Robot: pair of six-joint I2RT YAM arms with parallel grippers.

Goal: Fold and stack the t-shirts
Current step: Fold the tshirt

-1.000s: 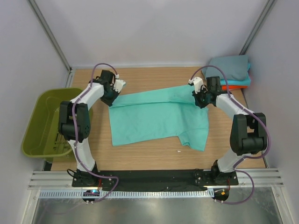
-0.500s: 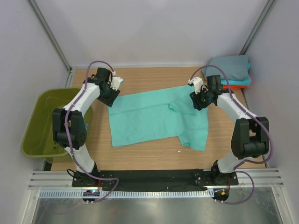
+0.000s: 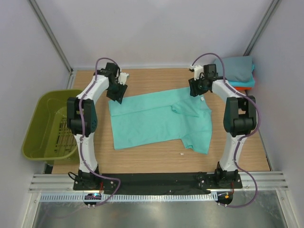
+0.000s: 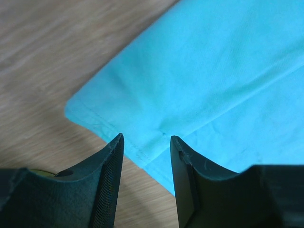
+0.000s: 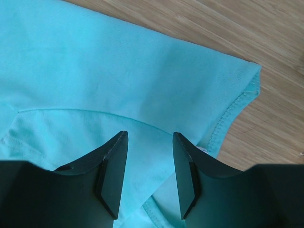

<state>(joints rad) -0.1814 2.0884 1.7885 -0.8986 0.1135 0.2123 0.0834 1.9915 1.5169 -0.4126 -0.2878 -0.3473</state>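
A mint green t-shirt (image 3: 156,118) lies partly folded on the wooden table. My left gripper (image 3: 117,95) is open over the shirt's far left corner (image 4: 95,118), with no cloth between the fingers. My right gripper (image 3: 198,91) is open over the far right part of the shirt (image 5: 142,80), near a stitched edge (image 5: 228,114), and holds nothing. A stack of folded shirts stands at the far right: a slate grey shirt (image 3: 235,69) on top, with cyan (image 3: 247,84) and orange-red (image 3: 237,89) edges showing under it.
An olive-green plastic basket (image 3: 47,126) sits off the table's left edge. The enclosure walls stand close behind and at both sides. A small white speck (image 3: 182,154) lies near the shirt's front.
Both grippers have let go of the shirt's far edge and moved back. The shirt's far corners now lie flat on the table.
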